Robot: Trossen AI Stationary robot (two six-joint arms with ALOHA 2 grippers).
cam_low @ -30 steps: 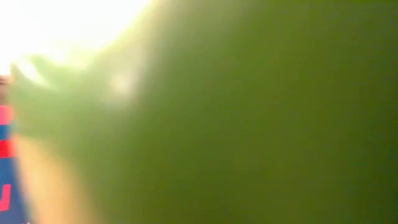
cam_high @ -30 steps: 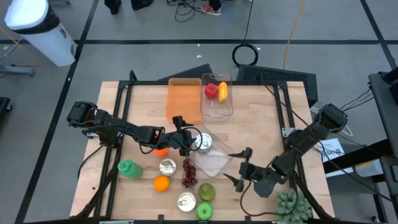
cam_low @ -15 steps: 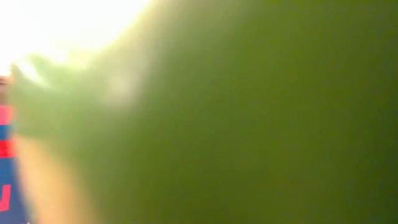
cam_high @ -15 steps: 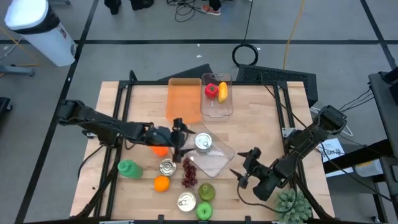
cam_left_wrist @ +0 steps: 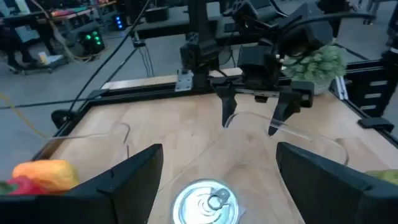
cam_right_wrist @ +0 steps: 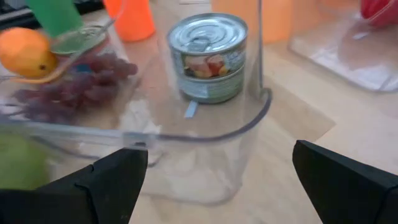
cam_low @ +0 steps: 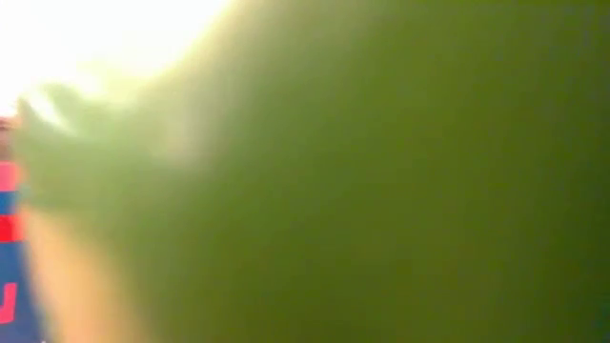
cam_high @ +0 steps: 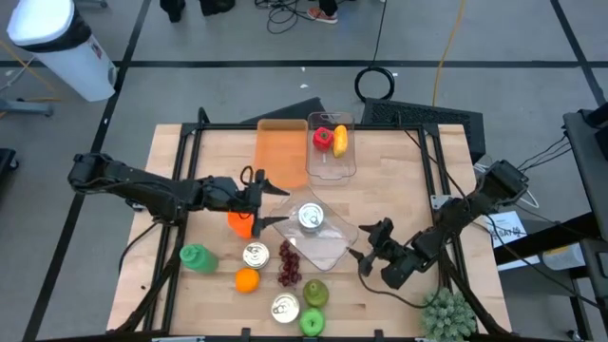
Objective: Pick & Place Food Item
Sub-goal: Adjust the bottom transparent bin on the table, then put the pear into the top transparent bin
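High view shows my left tool open beside the can standing in the clear tray; right tool open at its edge; I'd clear the rim before reaching.

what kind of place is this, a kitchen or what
Probably a robotics lab, not a kitchen: a wooden table in a black metal frame, cables on a grey floor, equipment racks behind.

The wooden tabletop carries two clear bins, cans, grapes, oranges and apples.
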